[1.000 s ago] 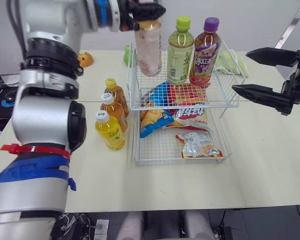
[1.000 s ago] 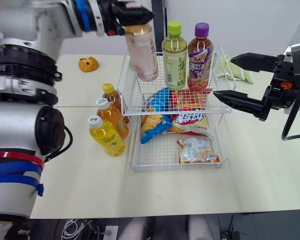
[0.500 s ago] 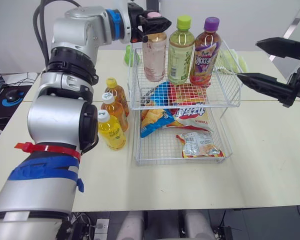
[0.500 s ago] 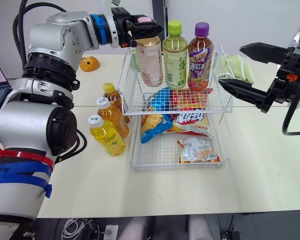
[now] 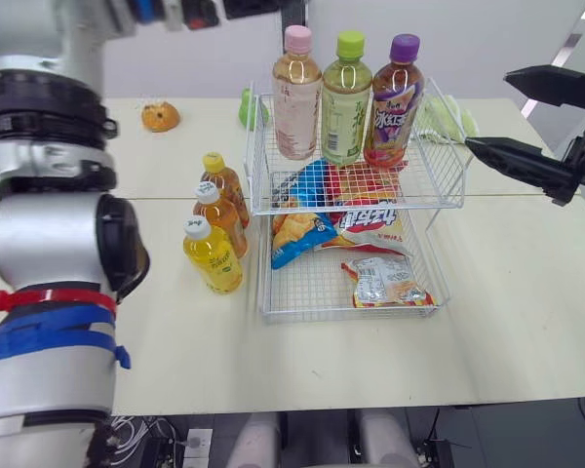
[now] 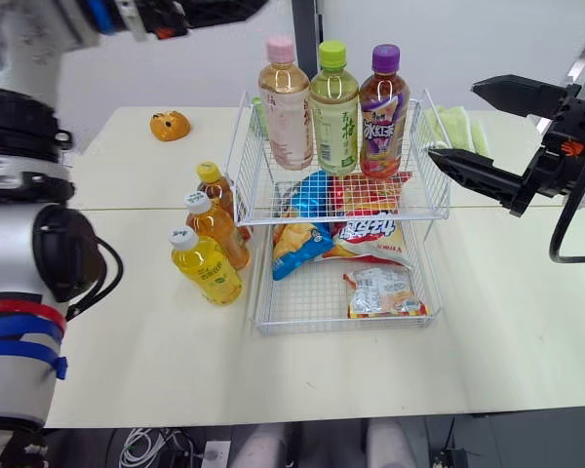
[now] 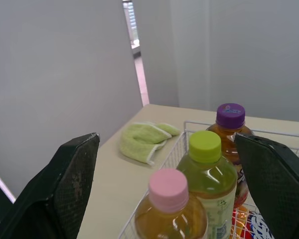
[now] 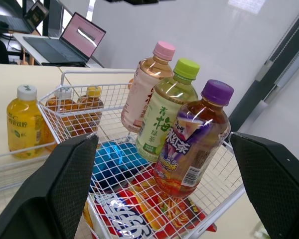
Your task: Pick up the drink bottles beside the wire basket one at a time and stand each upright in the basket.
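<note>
The wire basket (image 5: 439, 190) has two tiers. On its upper tier stand three bottles upright in a row: pink-capped (image 5: 296, 93), green-capped (image 5: 347, 97) and purple-capped (image 5: 394, 102). Three more bottles stand on the table to the basket's left: a yellow-capped amber one (image 5: 222, 185), a white-capped amber one (image 5: 217, 216) and a yellow one (image 5: 211, 255). My left gripper (image 7: 165, 138) hangs open and empty above and behind the pink cap, with its fingers (image 7: 55, 194) spread wide. My right gripper (image 5: 487, 109) is open and empty to the right of the basket, level with the upper tier.
Snack bags (image 5: 380, 283) lie in the lower tier. A green cloth (image 5: 447, 117) lies behind the basket on the right. An orange object (image 5: 159, 116) sits at the back left of the table. A laptop (image 8: 70, 40) stands further left.
My left gripper let go of the pink-capped bottle, opened wide and rose up and away to the left. The bottle now stands upright in the upper tier. The right gripper has hardly moved.
</note>
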### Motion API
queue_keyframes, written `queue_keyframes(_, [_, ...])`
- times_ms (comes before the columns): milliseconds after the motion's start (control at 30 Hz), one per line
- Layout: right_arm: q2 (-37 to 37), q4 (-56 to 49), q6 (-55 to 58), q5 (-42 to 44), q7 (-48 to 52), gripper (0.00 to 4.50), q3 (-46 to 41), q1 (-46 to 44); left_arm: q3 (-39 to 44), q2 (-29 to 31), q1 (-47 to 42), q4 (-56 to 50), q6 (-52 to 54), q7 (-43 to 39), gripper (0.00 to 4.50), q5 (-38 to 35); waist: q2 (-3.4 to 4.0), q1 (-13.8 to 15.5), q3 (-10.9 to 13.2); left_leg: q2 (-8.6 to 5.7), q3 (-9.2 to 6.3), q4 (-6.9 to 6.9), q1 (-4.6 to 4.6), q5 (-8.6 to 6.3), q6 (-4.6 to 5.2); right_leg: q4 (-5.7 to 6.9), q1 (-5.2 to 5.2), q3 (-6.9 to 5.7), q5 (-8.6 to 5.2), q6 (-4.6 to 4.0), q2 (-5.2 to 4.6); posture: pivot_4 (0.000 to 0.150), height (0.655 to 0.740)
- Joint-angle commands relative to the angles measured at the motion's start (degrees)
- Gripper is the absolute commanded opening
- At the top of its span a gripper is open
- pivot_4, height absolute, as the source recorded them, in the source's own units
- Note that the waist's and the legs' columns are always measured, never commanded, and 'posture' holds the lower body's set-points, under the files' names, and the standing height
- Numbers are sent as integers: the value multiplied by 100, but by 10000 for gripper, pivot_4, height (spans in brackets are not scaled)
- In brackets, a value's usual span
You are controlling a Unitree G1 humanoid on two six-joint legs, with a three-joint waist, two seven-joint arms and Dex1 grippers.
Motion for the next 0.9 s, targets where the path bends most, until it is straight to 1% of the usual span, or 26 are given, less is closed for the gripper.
queue_keyframes(33, [109, -32, -563, -258, 225, 45000, 12, 28, 410, 474, 518, -1152, 396, 145, 44530, -302, 0, -8, 0, 1, -3, 0, 2, 0, 0, 0, 1, -1, 0, 0, 0, 1500, 7400])
queue_keyframes(167, [180, 191, -844, -425, 573, 45000, 281, -3, 896, 1128, 2003, -2813, 926, 251, 44530, -637, 1, -32, -1, 1, -12, 1, 4, 1, -1, 1, 3, 2, 0, -1, 0, 1500, 7400])
queue_keyframes(233, [153, 330, -908, -425, 866, 45000, 412, -60, 1361, 1352, 2787, -3604, 1265, 446, 44530, -880, 1, -37, -1, 2, -14, 1, 4, 1, -2, 1, 2, 3, 1, -1, 0, 1500, 7400])
queue_keyframes(300, [136, 441, -890, -341, 1126, 45000, 487, -124, 1802, 1507, 3517, -4263, 1377, 612, 44530, -1027, 1, -36, -1, 2, -17, 2, 3, 1, -2, 0, 3, 1, 1, -2, 0, 1500, 7400])
queue_keyframes(367, [128, 533, -842, -228, 1426, 45000, 576, -200, 2362, 1478, 4119, -4858, 1836, 1086, 44530, -1184, 1, -30, -1, 3, -18, 2, 3, 1, -2, 0, 3, 1, 1, -3, 0, 1500, 7400])
queue_keyframes(467, [232, 695, -750, -63, 1781, 45000, 818, -468, 3091, 1366, 5288, -5913, 2293, 1415, 44530, -1427, 4, -22, -3, 4, -19, 3, 5, 1, -2, -2, 7, -1, 1, -3, 1, 1500, 7400])
queue_keyframes(500, [266, 738, -738, -48, 1862, 45000, 887, -543, 3263, 1326, 5567, -6154, 2389, 1508, 44530, -1517, 4, -18, -3, 4, -12, 0, 11, 1, -2, -3, 9, 4, 1, -3, -1, 1500, 7400])
queue_keyframes(600, [398, 872, -755, -60, 2151, 45000, 1151, -755, 3771, 1367, 6693, -6642, 2310, 1343, 44530, -1627, 3, 9, -3, 9, -14, 0, 15, 1, -3, -2, 11, 2, 4, -9, 1, 1500, 7400])
queue_keyframes(733, [583, 1047, -798, -128, 2436, 45000, 1416, -983, 4425, 1359, 7817, -7031, 2228, 1140, 44530, -1855, 4, 53, -3, 13, -10, -1, 22, 1, -3, -2, 12, 1, 5, -15, 1, 1500, 7400])
queue_keyframes(900, [802, 1193, -864, -220, 2622, 45000, 1575, -1116, 5194, 1117, 9060, -7658, 2308, 991, 44530, -2296, 4, 87, -4, 13, -4, -3, 24, 1, -3, -8, 13, 4, 6, -17, -4, 1500, 7400])
